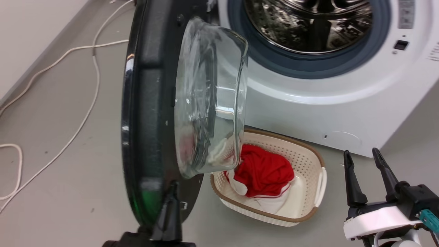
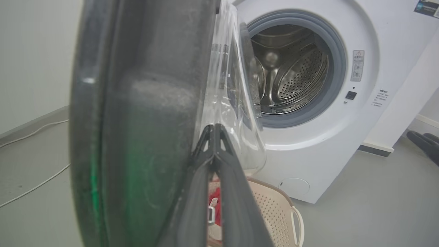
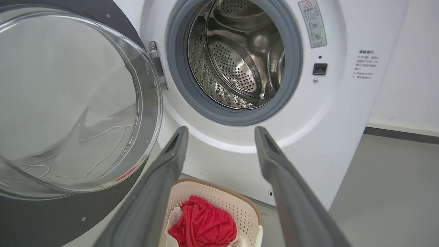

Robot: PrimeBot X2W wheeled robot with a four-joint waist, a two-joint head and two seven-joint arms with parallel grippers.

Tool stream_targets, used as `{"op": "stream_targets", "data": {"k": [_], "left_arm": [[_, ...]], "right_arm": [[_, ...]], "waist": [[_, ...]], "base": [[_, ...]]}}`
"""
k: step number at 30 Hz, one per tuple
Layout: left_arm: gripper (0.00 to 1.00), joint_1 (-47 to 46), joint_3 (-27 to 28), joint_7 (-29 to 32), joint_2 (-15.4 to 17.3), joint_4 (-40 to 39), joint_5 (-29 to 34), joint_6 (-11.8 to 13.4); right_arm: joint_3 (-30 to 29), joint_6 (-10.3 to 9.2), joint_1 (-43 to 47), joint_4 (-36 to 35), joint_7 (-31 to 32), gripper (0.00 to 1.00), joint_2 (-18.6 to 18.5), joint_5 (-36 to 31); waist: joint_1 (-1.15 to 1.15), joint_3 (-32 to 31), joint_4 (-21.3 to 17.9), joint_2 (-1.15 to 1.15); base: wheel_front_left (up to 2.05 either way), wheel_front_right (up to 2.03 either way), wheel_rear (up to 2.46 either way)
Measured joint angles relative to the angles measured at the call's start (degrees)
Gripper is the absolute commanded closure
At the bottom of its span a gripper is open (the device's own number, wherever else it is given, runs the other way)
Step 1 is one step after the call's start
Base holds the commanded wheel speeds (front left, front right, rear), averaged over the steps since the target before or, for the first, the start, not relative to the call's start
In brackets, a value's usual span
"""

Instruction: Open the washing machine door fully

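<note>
The washing machine door stands swung out from the white washing machine, edge-on to me, its clear glass bowl bulging toward the machine. The steel drum and grey gasket are exposed. My left gripper is shut at the door's lower edge. In the left wrist view its fingertips meet against the door's inner side beside the glass. My right gripper hangs open at the lower right, apart from the door; in its own view the gripper points at the machine and door.
A cream perforated basket holding red and white cloth sits on the floor under the door and in front of the machine. White cables trail over the grey floor at left, near the wall.
</note>
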Motion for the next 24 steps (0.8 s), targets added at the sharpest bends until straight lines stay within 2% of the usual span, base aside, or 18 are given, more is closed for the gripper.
{"op": "stream_targets", "data": {"k": [4,6,17,24], "left_arm": [[1.00,0.55,3.76,-0.09,-0.45,0.35,-1.74,-0.10],[1.00,0.36,5.89,-0.10,-0.60,0.51,-1.93,-0.98],[1.00,-3.95,20.62,-0.16,-1.78,5.88,-3.18,-7.51],[1.00,-7.99,27.78,-0.16,-0.03,10.63,-3.19,-11.76]], "right_arm": [[0.04,0.00,-0.02,-0.88,0.94,0.00,0.00,-0.49],[-0.11,0.00,-0.03,-1.41,1.22,0.00,0.00,-0.58],[0.86,0.00,-1.09,-2.19,2.70,0.00,0.00,-1.04],[0.38,0.00,-1.65,-2.91,3.02,0.00,-0.01,-1.48]], "waist": [[0.00,0.53,2.12,0.00],[0.00,1.06,2.69,0.00],[0.00,3.88,2.14,0.00],[0.00,5.37,1.47,0.00]], "base": [[0.00,0.00,0.00],[0.00,0.00,0.00],[0.00,0.00,0.00],[0.00,0.00,0.00]]}}
